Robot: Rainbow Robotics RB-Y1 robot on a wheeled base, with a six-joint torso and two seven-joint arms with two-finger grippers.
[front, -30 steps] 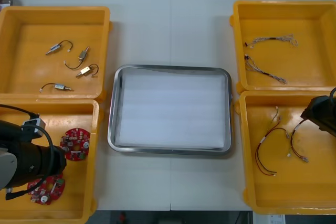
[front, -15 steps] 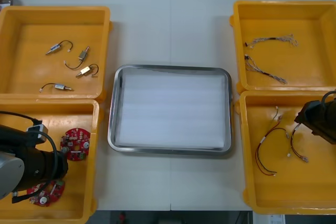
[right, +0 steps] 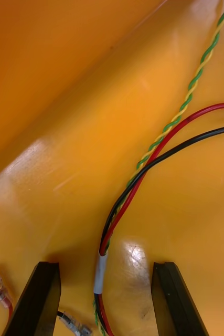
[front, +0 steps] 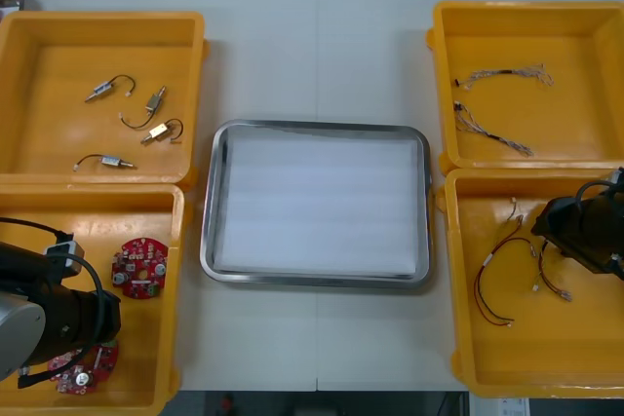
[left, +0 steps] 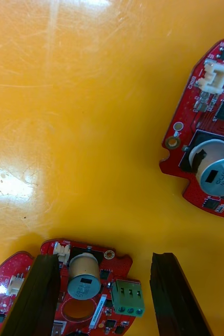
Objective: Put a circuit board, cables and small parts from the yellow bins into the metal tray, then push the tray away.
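Looking down from above, we saw the metal tray (front: 316, 127), white inside, at the middle of the light table (front: 317, 46), between the yellow bins. The left arm (front: 44, 314) hung over the near left bin (front: 58, 211), partly covering one round red circuit board (front: 83, 369). A second circuit board (front: 138, 270) lay just beside the arm, nearer the tray. In the far left bin (front: 58, 46) we saw small metal parts (front: 161, 132) scattered about. The right arm (front: 585, 233) reached in from the table's right edge over the near right bin (front: 526, 358), beside red and black cables (front: 483, 280). Thinner cables (front: 502, 73) lay in the far right bin (front: 585, 36).

At the left wrist, we found the left gripper (left: 104, 257) spread wide, low over the orange bin floor. Its black fingers (left: 43, 289) stood either side of a board carrying a grey cylinder and a green connector. We could not tell whether they touched it. The other board lay apart, beyond the fingertips.

At the right wrist, the right gripper (right: 105, 265) was likewise wide apart. A cable bundle (right: 100, 273) of red, black and twisted green-and-yellow strands, gathered in a pale sleeve, ran between its two fingers and touched neither.
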